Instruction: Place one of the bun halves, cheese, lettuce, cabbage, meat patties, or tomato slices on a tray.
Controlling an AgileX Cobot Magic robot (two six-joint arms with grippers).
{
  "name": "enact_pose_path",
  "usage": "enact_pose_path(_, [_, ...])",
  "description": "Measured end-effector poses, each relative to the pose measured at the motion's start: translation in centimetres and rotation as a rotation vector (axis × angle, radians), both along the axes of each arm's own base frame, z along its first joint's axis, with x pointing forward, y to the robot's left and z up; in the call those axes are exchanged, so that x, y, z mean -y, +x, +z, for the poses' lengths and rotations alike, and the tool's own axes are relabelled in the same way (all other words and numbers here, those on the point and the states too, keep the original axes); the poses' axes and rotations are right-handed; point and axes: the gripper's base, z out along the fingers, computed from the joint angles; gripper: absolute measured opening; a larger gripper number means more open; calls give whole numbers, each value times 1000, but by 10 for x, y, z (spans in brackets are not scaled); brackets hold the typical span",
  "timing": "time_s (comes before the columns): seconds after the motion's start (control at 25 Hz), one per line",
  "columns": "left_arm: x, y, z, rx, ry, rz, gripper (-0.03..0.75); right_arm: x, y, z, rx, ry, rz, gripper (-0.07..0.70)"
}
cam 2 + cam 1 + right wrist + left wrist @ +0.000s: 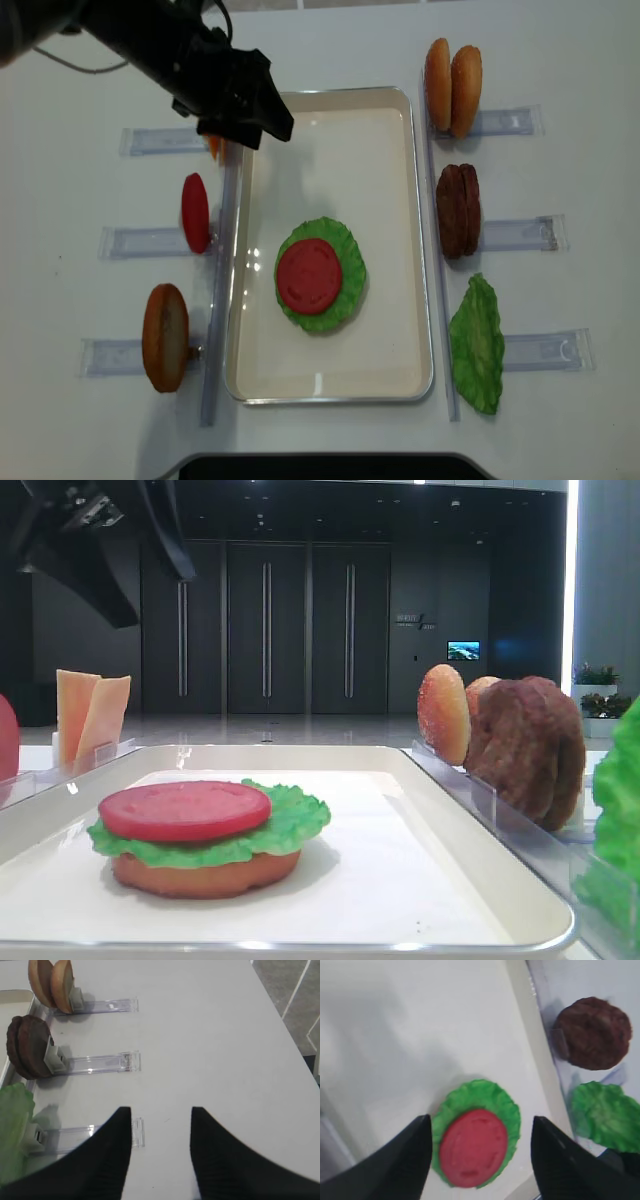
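Note:
On the white tray (pixel 415 200) lies a stack: a flat bun half (pixel 200 875) at the bottom, a green lettuce leaf (pixel 345 250) on it, and a red tomato slice (pixel 310 275) on top. My left gripper (pixel 245 130) hangs above the tray's far left corner, open and empty. In the left wrist view its fingers (pixel 400 1160) frame the tomato slice (pixel 474 1147) from well above. My right gripper (pixel 161 1109) is open over bare table, beside the end of a clear holder (pixel 137 1132). It holds nothing.
Clear holders line both sides of the tray. On the right stand two bun halves (pixel 452 75), meat patties (pixel 458 210) and a lettuce leaf (pixel 478 345). On the left stand a tomato slice (pixel 195 212), a bun half (pixel 165 337) and cheese slices (pixel 90 715).

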Motion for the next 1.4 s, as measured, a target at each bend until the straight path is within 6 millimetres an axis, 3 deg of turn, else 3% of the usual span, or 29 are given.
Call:
enact_pose_path(0.16, [-18,2,13,-22,225,2,474,0,0,0,0,0,0,274])
enact_pose_path(0.32, [-43,7,15,-29,334,51,474,0,0,0,0,0,0,274])
enact_pose_path(0.64, [-128,17,13,-52,460,261,474,0,0,0,0,0,0,274])
enact_pose_path(0.8, [-159,15,16,-62,502,345,464,0,0,0,0,0,0,274])
enact_pose_path(1.16, [-163,5,34,-10,534,358,429,0,0,0,0,0,0,274])
enact_pose_path(1.4, [-159,-35,46,2,532,363,424,0,0,0,0,0,0,274])
